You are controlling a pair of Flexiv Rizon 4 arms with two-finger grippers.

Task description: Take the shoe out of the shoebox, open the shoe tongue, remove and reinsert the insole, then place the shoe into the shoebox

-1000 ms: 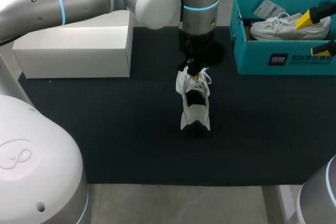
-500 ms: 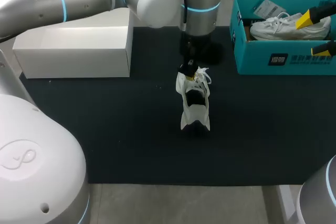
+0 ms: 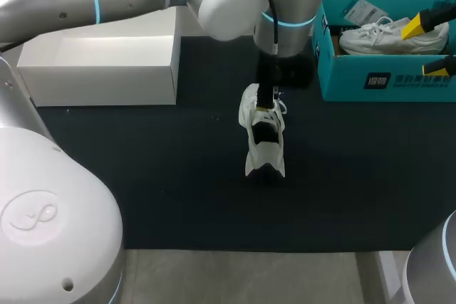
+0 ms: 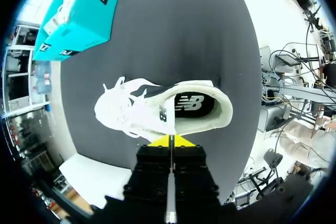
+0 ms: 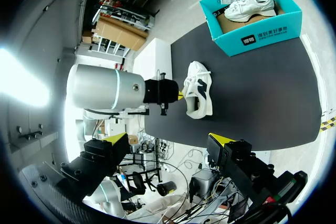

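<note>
Pressed tip to tip at the left fingers (image 4: 170, 141); whether anything is pinched between them, cannot tell. Poised over the shoe (image 4: 157, 111), at the front of its opening; touching it there or just off it, cannot tell which. Standing on its sole on the dark counter (image 3: 142, 176), mouth open, with the insole (image 4: 191, 104) seated and showing. Probably at the tongue step, then.

Risks from here, as a judgement:
- **Dragging instead of opening:** pulling too hard on the soft tongue. Likely to drag or tip a light, unbraced shoe across the counter instead of opening it.
- **Snagging:** could catch the loose laces (image 4: 116, 83) on spreading and drag the whole shoe up.
- **Lifting both together:** pulling at the insole with nothing bracing the heel might raise shoe and insole as one.

No bracing at hand. Spread wide at the right fingers (image 5: 220, 139), gripping nothing, well apart from the shoe. By the head view, hanging over the teal shoebox (image 3: 370, 80). Worth watching there too: coming down blind would meet the second shoe (image 3: 392, 37) lying inside, or knock the box wall and shift it.

Further out, a white box (image 3: 100, 69) at the counter's far left, well apart from the shoe.
</note>
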